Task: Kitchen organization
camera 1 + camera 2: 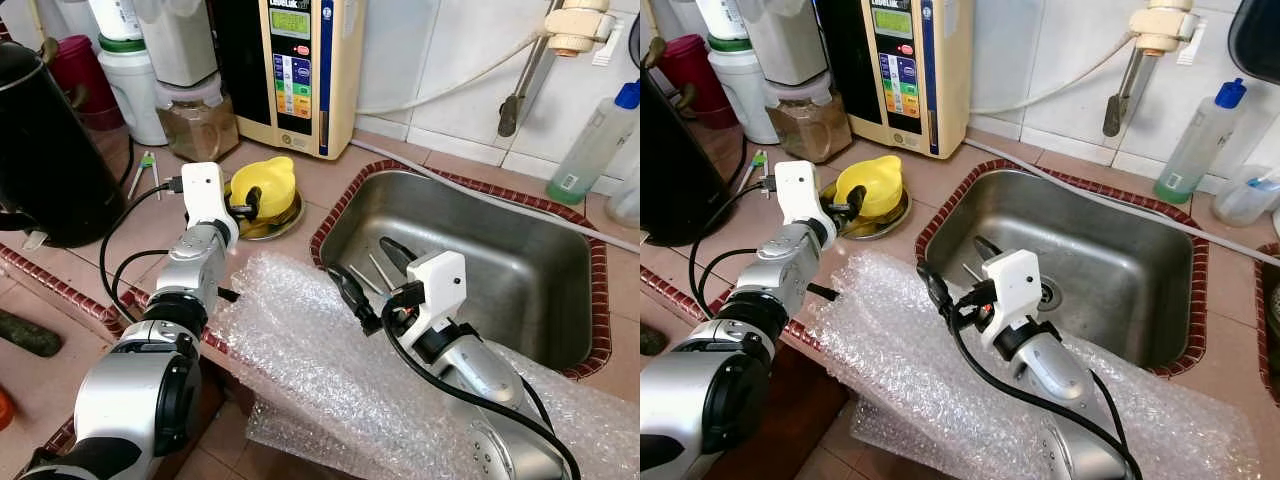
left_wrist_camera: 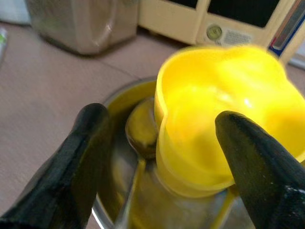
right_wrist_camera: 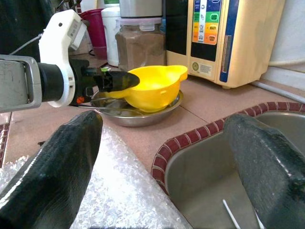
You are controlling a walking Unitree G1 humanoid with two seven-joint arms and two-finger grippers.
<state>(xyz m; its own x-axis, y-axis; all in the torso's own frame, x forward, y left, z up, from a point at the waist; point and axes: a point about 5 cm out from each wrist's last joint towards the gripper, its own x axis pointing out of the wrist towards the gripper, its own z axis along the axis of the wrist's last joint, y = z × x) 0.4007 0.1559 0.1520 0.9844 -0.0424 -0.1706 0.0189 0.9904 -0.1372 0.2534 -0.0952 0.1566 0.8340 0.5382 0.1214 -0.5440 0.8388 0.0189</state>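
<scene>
- Left wrist view shows the left gripper (image 2: 157,157) spread open around the rim of the yellow cup (image 2: 224,119), which sits in a metal dish (image 1: 275,222) on the counter.
- Right gripper (image 1: 370,275) hangs open over the bubble wrap (image 1: 300,350) beside the sink (image 1: 560,300).

Silver arms (image 1: 190,270), white wrist housings (image 1: 436,276), black cables, black-fingered tools (image 1: 850,208).

Jar (image 1: 197,118) close behind yellow cup (image 1: 265,186)

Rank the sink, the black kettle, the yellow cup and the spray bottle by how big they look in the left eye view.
1. sink
2. black kettle, partly cut off by the frame
3. spray bottle
4. yellow cup; close to the bottle in apparent size, so that order is unsure.
</scene>
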